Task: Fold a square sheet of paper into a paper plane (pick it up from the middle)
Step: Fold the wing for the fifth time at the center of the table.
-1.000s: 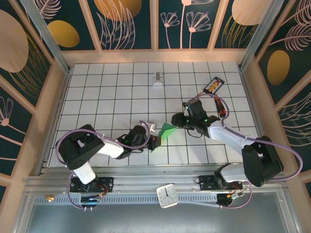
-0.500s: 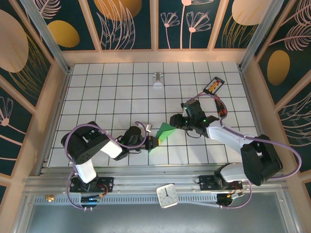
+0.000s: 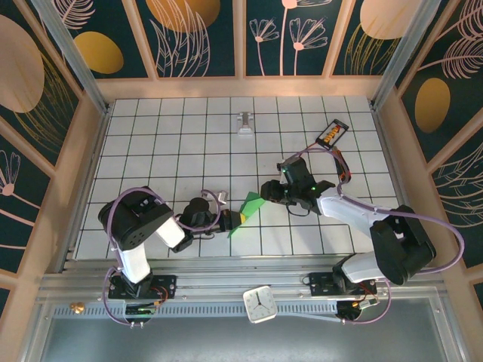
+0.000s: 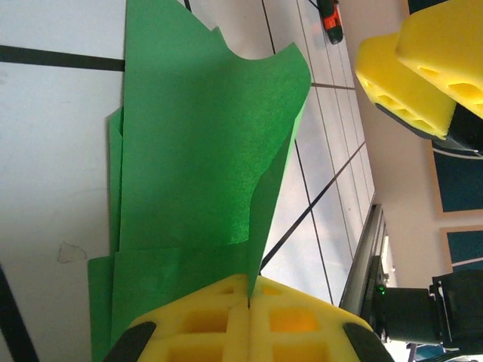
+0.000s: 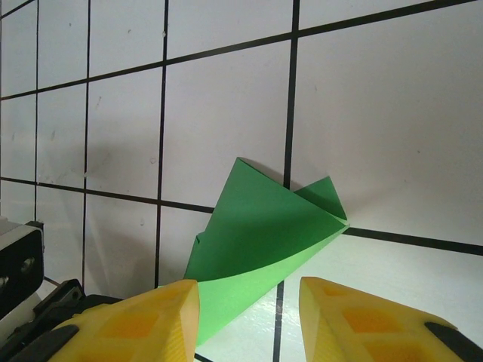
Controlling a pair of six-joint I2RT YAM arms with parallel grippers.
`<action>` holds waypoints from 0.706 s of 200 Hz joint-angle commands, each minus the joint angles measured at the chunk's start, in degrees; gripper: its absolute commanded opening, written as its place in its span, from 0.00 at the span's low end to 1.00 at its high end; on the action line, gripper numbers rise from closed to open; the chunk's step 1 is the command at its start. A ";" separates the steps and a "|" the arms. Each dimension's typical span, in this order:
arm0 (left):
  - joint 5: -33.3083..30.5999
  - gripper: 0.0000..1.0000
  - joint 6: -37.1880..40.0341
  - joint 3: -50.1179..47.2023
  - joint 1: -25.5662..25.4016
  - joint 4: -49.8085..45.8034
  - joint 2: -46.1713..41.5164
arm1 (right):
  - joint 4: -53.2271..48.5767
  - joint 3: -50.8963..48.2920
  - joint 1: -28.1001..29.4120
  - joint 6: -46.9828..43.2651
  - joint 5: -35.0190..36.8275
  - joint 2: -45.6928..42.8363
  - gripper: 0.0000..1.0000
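Note:
The green square sheet of paper (image 3: 247,210) is folded into a pointed wedge and held on edge just above the tiled table. My left gripper (image 3: 232,219) is shut on its lower edge; in the left wrist view the paper (image 4: 204,151) rises from between the closed yellow pads (image 4: 249,302), with a loose flap curling at the top. My right gripper (image 3: 266,190) hovers just to the right of the paper, open. In the right wrist view the paper's point (image 5: 264,226) lies ahead of the open fingers (image 5: 249,317), which hold nothing.
A black and orange tool (image 3: 332,133) lies at the back right, its cable running toward the right arm. A small metal clip (image 3: 244,123) sits at the back centre. A white clock (image 3: 261,304) rests on the front rail. Wooden walls fence the table.
The left gripper has drawn back to the left with the paper, which now looks narrower and more on edge. The right gripper has followed leftward toward it, still open.

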 commanded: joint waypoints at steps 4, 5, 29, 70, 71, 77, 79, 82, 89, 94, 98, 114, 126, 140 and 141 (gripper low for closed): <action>1.59 0.00 -4.32 -1.11 0.74 6.94 1.61 | 2.06 0.67 0.70 0.89 -0.75 0.54 0.40; 1.56 0.00 -4.47 -1.12 0.77 6.94 1.62 | 2.06 0.67 0.69 0.89 -0.76 0.58 0.40; 0.30 0.00 -6.61 -1.94 0.98 7.19 1.83 | 2.39 0.67 0.94 1.24 -0.76 0.69 0.40; -0.11 0.00 -12.75 -3.56 1.89 12.16 5.26 | 3.46 0.29 1.58 2.03 -1.20 1.32 0.39; -0.17 0.00 -12.87 -3.62 1.88 12.32 5.33 | 3.47 0.26 1.61 2.08 -1.20 1.32 0.39; -0.15 0.00 -13.55 -3.74 2.00 13.09 5.72 | 3.49 0.26 1.73 2.10 -1.20 1.46 0.39; -0.18 0.00 -13.71 -3.80 2.01 13.20 5.83 | 3.54 0.30 1.77 2.16 -1.20 1.47 0.39; -0.29 0.00 -14.09 -3.89 2.04 13.39 5.94 | 3.56 0.23 1.85 2.18 -1.20 1.57 0.39; -0.63 0.00 -14.80 -4.18 2.25 14.11 6.23 | 3.85 0.15 2.07 2.30 -1.28 1.71 0.39; -0.75 0.00 -15.17 -4.30 2.27 14.60 6.31 | 3.99 0.14 2.24 2.45 -1.29 1.85 0.39; -0.76 0.00 -15.50 -4.29 2.24 14.61 6.36 | 4.11 0.06 2.34 2.54 -1.37 1.92 0.39; -1.94 0.00 -17.16 -4.92 2.38 13.89 6.31 | 4.66 -0.09 2.76 2.82 -1.46 2.36 0.39; -2.64 0.00 -18.59 -5.30 2.41 12.97 6.28 | 5.09 0.09 3.05 2.96 -1.54 2.76 0.38; -3.09 0.00 -19.75 -5.29 2.54 11.39 6.15 | 5.95 0.21 3.46 3.08 -1.89 3.34 0.38; -3.15 0.00 -19.88 -5.32 2.55 11.19 6.13 | 6.03 0.27 3.52 3.13 -1.94 3.39 0.38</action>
